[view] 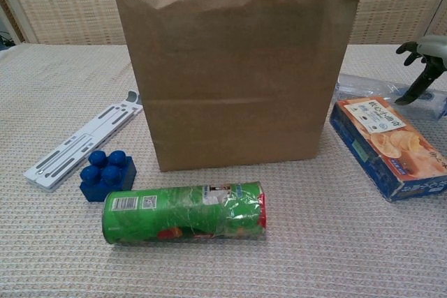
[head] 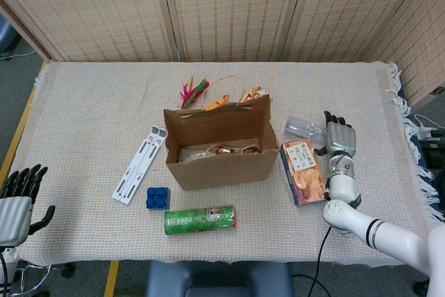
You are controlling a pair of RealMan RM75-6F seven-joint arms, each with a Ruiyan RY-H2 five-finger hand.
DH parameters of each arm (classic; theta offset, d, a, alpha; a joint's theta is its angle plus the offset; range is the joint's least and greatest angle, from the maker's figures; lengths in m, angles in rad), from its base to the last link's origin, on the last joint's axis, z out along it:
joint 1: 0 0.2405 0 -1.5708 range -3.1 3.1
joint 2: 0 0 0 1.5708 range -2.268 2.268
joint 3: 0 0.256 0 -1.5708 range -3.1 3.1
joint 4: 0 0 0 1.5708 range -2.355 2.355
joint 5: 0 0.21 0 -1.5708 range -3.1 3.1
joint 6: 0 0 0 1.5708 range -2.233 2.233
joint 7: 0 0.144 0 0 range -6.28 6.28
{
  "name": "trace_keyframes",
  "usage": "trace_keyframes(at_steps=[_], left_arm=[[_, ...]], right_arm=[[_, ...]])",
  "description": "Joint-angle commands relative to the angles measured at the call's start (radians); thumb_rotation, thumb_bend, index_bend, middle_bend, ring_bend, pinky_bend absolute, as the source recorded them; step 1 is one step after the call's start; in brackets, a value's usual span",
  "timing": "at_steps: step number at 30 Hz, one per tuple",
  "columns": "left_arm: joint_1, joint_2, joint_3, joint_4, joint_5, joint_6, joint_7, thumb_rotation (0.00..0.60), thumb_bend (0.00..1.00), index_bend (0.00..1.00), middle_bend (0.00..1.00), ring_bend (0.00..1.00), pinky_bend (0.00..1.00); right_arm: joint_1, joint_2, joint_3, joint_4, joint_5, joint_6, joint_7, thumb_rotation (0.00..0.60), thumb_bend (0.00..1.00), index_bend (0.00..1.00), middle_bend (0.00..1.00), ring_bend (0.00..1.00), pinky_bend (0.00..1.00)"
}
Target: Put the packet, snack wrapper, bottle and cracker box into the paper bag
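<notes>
Head view showed the right hand with fingers spread and holding nothing, poised over the far end of the clear bottle, which lay at the bag's three o'clock. The cracker box lay just beside the bottle at its six o'clock, so a grasp might have snagged the box or rolled the slick bottle away. The paper bag stood upright at the table's centre, already holding wrappers; a clumsy lift could have tipped it. A green canister lay at its six o'clock, a blue block and white rack at eight. The left hand hung open, well apart, off the table.
</notes>
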Motion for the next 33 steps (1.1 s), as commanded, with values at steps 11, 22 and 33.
trace_keyframes(at_steps=[11,22,33], left_arm=[[0.0,-0.003,-0.003,-0.001,-0.005,0.002,0.002,0.6,0.36,0.0,0.0,0.0,0.0],[0.001,-0.008,-0.009,-0.006,-0.016,0.004,0.019,0.6,0.36,0.0,0.0,0.0,0.0],[0.005,-0.005,-0.004,-0.003,-0.008,0.008,-0.001,0.6,0.36,0.0,0.0,0.0,0.0]], right_arm=[[0.028,-0.058,-0.033,0.223,0.07,-0.137,-0.071,0.6,0.08,0.0,0.1,0.05,0.19],[0.075,-0.19,-0.027,0.402,0.031,-0.218,-0.061,0.6,0.11,0.07,0.1,0.09,0.22],[0.023,-0.184,-0.03,0.348,-0.122,-0.134,0.022,0.6,0.34,0.63,0.58,0.63,0.73]])
